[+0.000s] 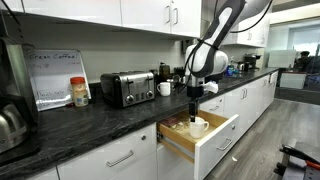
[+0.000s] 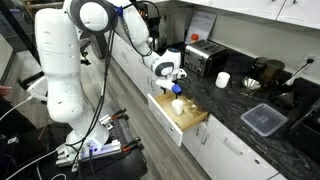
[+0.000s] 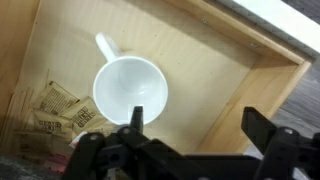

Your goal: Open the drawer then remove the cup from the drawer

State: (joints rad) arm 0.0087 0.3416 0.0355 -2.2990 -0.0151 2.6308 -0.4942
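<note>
Already, the drawer (image 1: 218, 142) juts open below the front edge of the counter (image 1: 100, 115), leaving the cup (image 3: 130, 90) upright on its wooden floor beneath the hovering gripper (image 3: 192, 120), jaws spread, apparently to pinch its rim.

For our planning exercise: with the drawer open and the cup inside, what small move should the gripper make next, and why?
Probably lower straight down: the open gripper hangs above the cup in the drawer, one finger over its inside, the other outside.
</note>
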